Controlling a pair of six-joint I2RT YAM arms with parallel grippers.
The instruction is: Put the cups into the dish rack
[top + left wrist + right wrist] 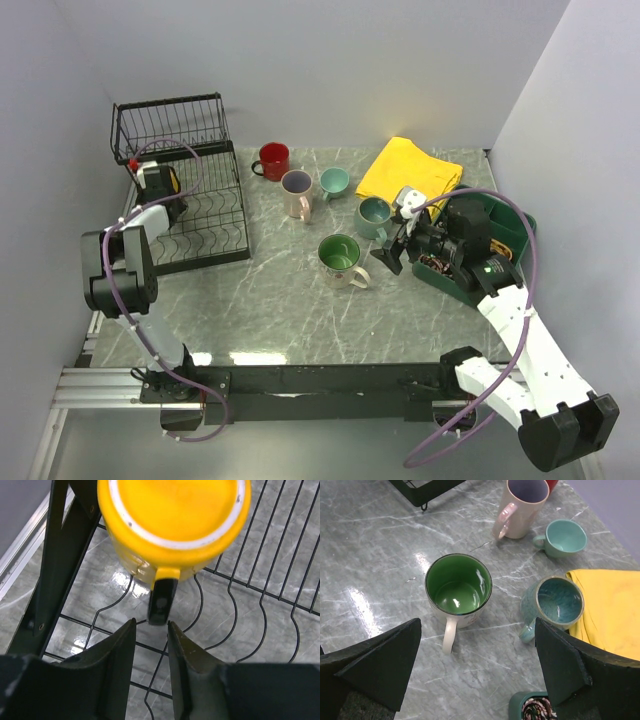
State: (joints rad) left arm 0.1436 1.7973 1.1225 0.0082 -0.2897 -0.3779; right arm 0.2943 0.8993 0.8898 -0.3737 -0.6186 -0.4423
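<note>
The yellow mug (172, 515) sits upside down on the flat tray of the black wire dish rack (215, 215), its black handle (161, 601) pointing at my left gripper (151, 626). The jaws are slightly apart, and the handle's tip lies just between the fingertips without being pinched. In the top view the yellow mug (176, 184) is under my left gripper (172, 200). On the table stand the red (272, 160), pinkish-beige (297, 193), small teal (334, 182), grey-green (373, 217) and cream green-inside (342, 258) mugs. My right gripper (395, 238) is wide open and empty, above the table between the cream mug (459, 587) and the grey-green mug (555, 602).
A yellow cloth (410, 170) lies at the back right, touching the grey-green mug. A green compartment tray (500, 235) sits under my right arm at the right edge. The rack's raised basket (170, 125) stands at the back left against the wall.
</note>
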